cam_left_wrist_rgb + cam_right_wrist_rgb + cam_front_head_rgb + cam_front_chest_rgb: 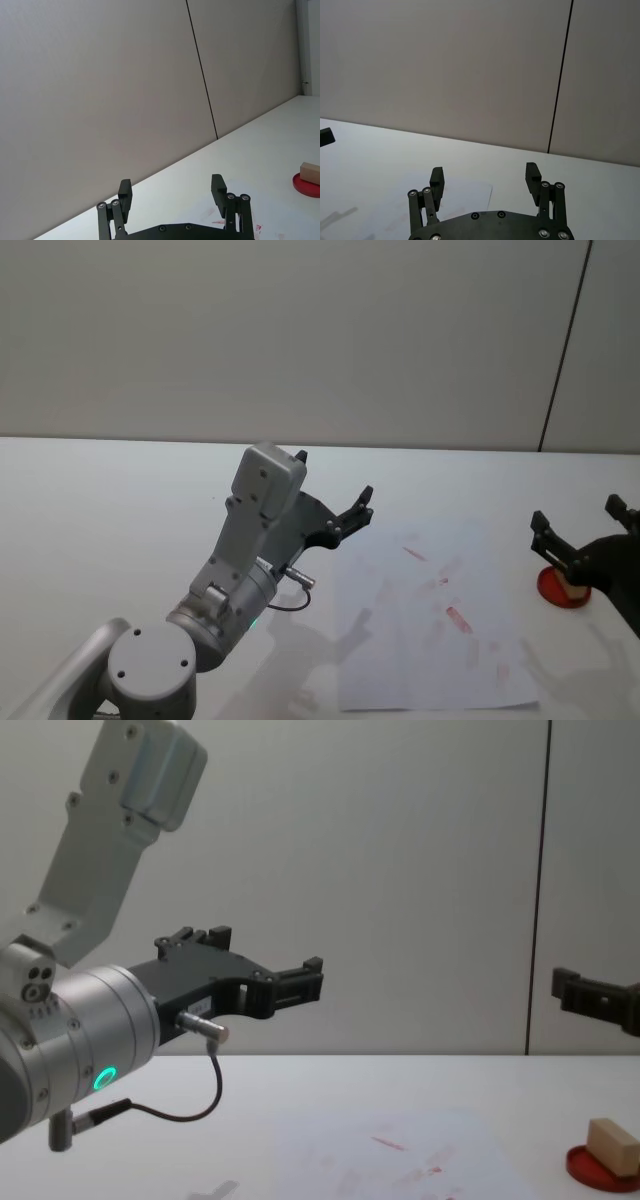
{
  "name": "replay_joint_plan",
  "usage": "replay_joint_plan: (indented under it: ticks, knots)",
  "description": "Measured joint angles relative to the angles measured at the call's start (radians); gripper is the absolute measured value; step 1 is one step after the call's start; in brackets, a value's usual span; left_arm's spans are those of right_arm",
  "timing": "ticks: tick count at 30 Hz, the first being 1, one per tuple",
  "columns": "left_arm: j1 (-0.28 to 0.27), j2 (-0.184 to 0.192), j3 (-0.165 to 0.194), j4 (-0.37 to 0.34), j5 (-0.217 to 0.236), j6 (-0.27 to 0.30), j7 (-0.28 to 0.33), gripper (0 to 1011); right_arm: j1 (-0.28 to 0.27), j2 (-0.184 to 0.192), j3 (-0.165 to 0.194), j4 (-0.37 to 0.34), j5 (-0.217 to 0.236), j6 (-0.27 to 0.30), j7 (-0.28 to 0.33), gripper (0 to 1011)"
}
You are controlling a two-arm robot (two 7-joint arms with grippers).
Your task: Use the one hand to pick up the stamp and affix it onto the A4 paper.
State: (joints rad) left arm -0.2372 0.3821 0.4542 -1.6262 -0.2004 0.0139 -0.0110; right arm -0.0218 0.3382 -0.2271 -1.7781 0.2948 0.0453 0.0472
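Hovering with fingers spread apart and empty, the one hand (578, 518) is above the stamp (612, 1145), which rests on the red ink pad (588, 1170) right of the A4 paper (430, 640), while the left gripper (335, 478), likewise spread, hangs raised beside the sheet's left edge.

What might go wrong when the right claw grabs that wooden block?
The right claw hangs open above the stamp, which rests on a red ink pad; a crooked grip might tip it or drag the pad. The A4 paper looks thin, so an inky stamp may lift or shift it. The left claw hangs open left of it.
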Motion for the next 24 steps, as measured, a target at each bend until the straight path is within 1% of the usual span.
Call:
replay_joint_plan:
  ticks: [4,9,10,16,17,19,21,24]
  knots:
    - [0.000,0.000,0.000,0.000,0.000,0.000,0.000,1002,0.008,-0.010,0.003,-0.007,0.005,0.048,-0.027,1001]
    - [0.000,0.000,0.000,0.000,0.000,0.000,0.000,1002,0.017,-0.020,0.006,-0.014,0.011,0.095,-0.054,1001]
    - [0.000,0.000,0.000,0.000,0.000,0.000,0.000,1002,0.020,-0.023,0.007,-0.016,0.013,0.112,-0.063,1001]
    - [0.000,0.000,0.000,0.000,0.000,0.000,0.000,1002,0.032,-0.032,0.011,-0.021,0.018,0.181,-0.088,1000]
    - [0.000,0.000,0.000,0.000,0.000,0.000,0.000,1002,0.037,-0.034,0.012,-0.022,0.019,0.207,-0.095,1000]
    - [0.000,0.000,0.000,0.000,0.000,0.000,0.000,1002,0.041,-0.036,0.013,-0.022,0.020,0.228,-0.100,1000]
    - [0.000,0.000,0.000,0.000,0.000,0.000,0.000,1002,0.052,-0.040,0.017,-0.022,0.023,0.275,-0.109,1000]
    - [0.000,0.000,0.000,0.000,0.000,0.000,0.000,1002,0.061,-0.044,0.020,-0.019,0.028,0.310,-0.117,1001]
